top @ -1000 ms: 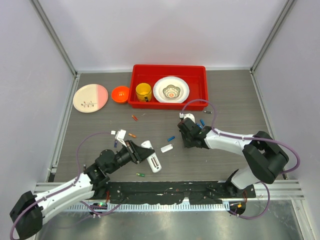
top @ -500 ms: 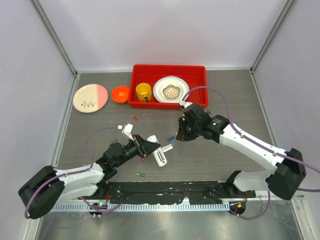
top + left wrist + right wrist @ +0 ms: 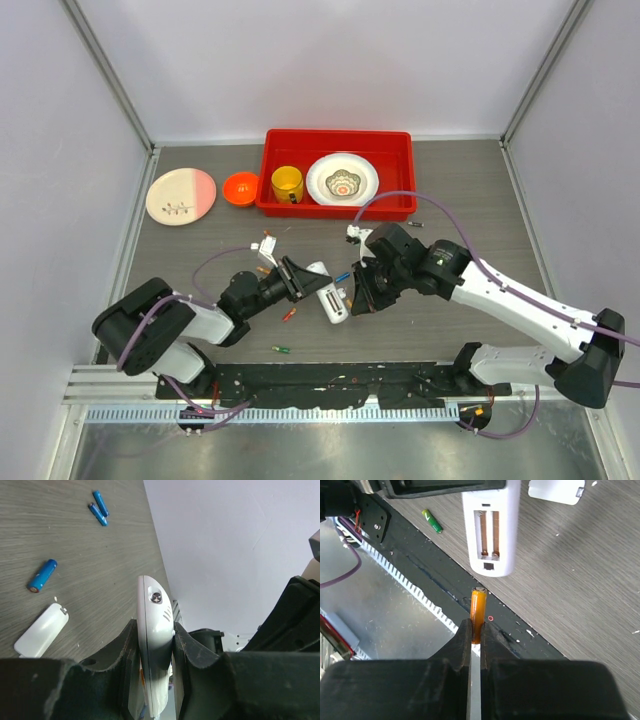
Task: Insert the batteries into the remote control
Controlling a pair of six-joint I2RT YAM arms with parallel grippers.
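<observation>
The right gripper pinches an orange battery between its fingers, its tip just short of the remote control, whose open two-slot bay faces that wrist camera. The left gripper is clamped on the remote's front and back, holding it above the table. The white back cover lies on the table near a blue battery, and a green battery lies by the near edge. At the back, a red bin holds a yellow mug and a patterned bowl. An orange bowl sits just left of it. A pink-and-white plate further left carries bits too small to tell.
</observation>
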